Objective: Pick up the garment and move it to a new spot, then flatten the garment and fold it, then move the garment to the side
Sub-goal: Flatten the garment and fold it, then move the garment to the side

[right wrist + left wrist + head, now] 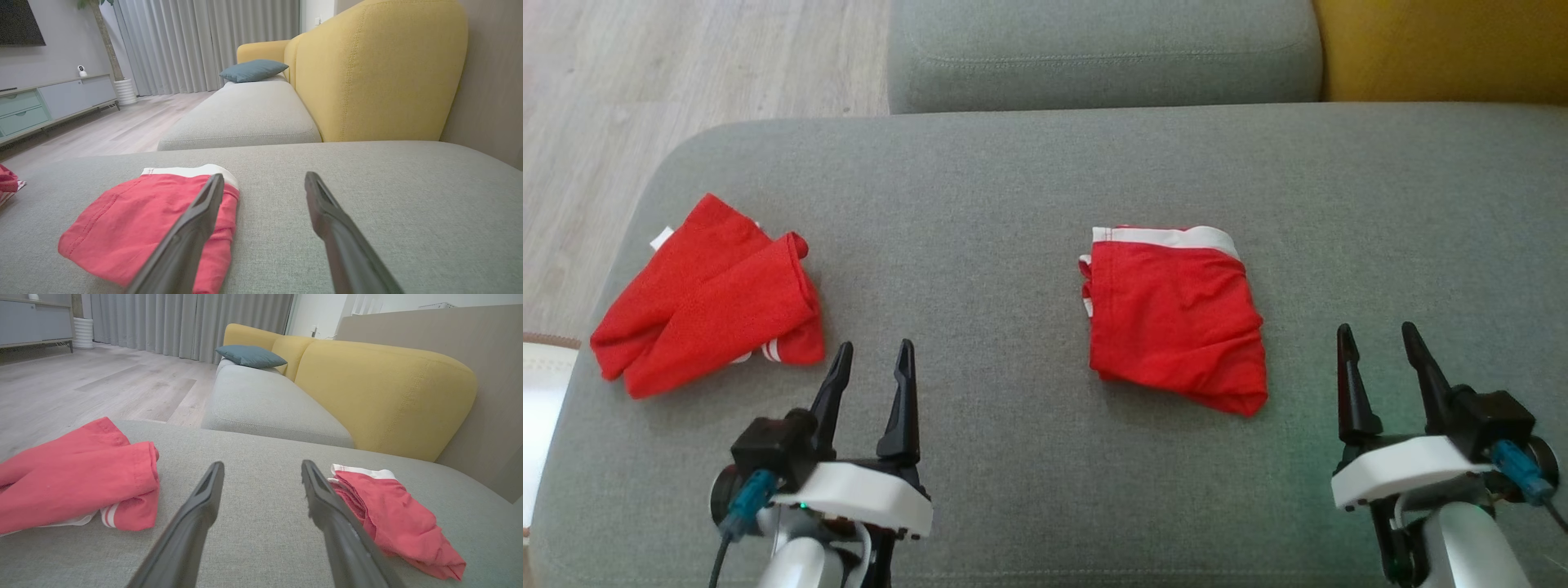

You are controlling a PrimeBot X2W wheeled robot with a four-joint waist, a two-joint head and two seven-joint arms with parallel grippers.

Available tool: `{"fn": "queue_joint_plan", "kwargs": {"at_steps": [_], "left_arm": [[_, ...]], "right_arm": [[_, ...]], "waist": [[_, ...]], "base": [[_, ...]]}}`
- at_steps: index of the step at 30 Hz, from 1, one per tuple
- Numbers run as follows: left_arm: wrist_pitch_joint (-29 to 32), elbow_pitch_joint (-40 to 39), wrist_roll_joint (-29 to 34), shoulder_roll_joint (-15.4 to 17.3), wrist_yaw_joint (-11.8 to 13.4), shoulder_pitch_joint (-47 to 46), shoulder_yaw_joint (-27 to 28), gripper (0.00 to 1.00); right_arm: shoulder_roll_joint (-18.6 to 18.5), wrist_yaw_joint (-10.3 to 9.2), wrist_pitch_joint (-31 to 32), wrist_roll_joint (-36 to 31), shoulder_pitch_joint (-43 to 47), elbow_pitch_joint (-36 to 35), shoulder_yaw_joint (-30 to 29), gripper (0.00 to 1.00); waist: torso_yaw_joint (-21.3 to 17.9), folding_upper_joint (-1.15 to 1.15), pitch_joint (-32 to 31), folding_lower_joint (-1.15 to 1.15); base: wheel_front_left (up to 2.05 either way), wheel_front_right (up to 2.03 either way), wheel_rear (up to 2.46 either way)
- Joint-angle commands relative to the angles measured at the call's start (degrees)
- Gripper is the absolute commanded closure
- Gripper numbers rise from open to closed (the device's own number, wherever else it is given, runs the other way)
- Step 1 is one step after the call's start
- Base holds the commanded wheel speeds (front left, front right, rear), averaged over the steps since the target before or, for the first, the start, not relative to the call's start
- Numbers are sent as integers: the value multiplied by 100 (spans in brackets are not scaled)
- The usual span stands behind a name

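The red boxer briefs (1176, 314) lie folded, ahead and left of my right gripper (1376, 328), whose fingers stand apart and empty, like my left gripper's (876, 345). I judge the fold done and the move aside next, which needs a low pinch through all layers. A second red garment (707, 298) lies ahead-left of the left fingers on the grey sofa seat (1029, 204), with the yellow backrest (1437, 49) and wood floor (686, 65) beyond.

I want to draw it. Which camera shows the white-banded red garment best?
The head view: the red garment lies whole, seen from above. Each wrist view sees it side-on, a finger hiding part.
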Motion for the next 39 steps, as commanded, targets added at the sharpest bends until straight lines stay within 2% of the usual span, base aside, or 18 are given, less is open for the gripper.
{"fn": "queue_joint_plan", "kwargs": {"at_steps": [1,6,9,14,20,28,35,36,37,39], "left_arm": [[-70,-171,46,33,20,-181,196,0],[-70,-181,61,33,24,-221,164,0],[-70,-121,523,35,24,-284,95,0],[-70,-133,490,35,11,-372,26,0],[-70,-178,403,34,-8,-551,-106,0],[-70,-183,280,34,4,-784,-309,0],[-70,-208,252,34,28,-803,-314,0],[-70,-216,255,34,36,-796,-303,0],[-70,-222,263,34,35,-792,-300,0],[-70,-244,276,34,25,-794,-305,0]], "right_arm": [[-14,37,9,20,-141,-232,109,0],[-14,37,136,-29,-112,-339,12,0],[-14,37,287,-153,-152,-314,-30,0],[-14,37,503,-7,-419,-97,11,0],[-14,37,864,115,-834,415,-59,0],[-14,37,1176,395,-1548,1530,-332,0],[-14,37,1177,-8,-1892,2158,-431,0],[-14,37,1143,-84,-1932,2208,-383,53],[-14,37,1091,-204,-1967,2244,-306,100],[-14,37,956,-482,-2042,2262,-121,100]], "waist": [[1,0,-13,0],[75,0,13,0],[161,0,98,0],[327,0,337,0],[568,0,637,0],[1058,0,1021,0],[1204,0,1113,0],[1184,0,1119,0],[1151,0,1121,0],[1046,0,1121,0]], "base": [[0,0,0],[0,0,0],[0,0,0],[0,0,0],[0,0,0],[0,0,0],[0,0,0],[0,0,0],[0,0,0],[0,0,0]]}}
